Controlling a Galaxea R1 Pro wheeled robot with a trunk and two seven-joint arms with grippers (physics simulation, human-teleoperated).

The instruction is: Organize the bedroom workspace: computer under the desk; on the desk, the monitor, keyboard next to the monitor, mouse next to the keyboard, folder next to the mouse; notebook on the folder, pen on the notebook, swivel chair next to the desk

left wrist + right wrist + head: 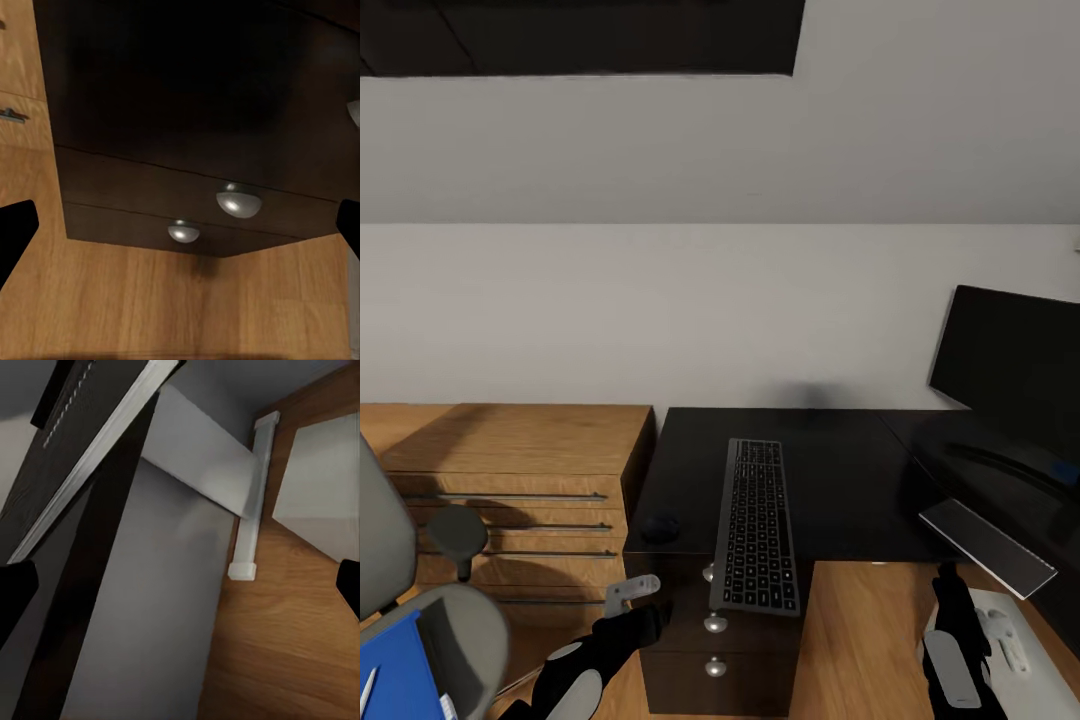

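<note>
One keyboard (756,528) lies lengthwise on the black desk (840,480), its near end jutting past the desk's front edge above the drawer unit (715,650). One mouse (660,526) sits just left of it, near the desk's left edge. One monitor (1010,365) stands at the right, on the far wing of the desk, tilted toward the wall corner. A flat grey-white slab lies on top of that wing, jutting past its edge; what it is cannot be told. Three round silver knobs show on the drawer unit in the head view; the left wrist view looks down at the unit and shows two knobs (238,201) plainly, with the edge of a third. One chair (420,620) stands at the lower left, a blue folder (398,668) on its seat and one pen (368,688) lying on the folder's near corner. One wooden cabinet (510,480) with four long handles stands left of the desk. The left gripper (632,590) is raised beside the drawer unit, forearm angled up from below; its fingers (15,232) sit at the view's edges, spread wide with nothing between. The right gripper (952,590) points forward below the desk's right wing; its fingers (15,592) are likewise wide apart and empty, and the arm reaches low over the wood floor (860,640).
</note>
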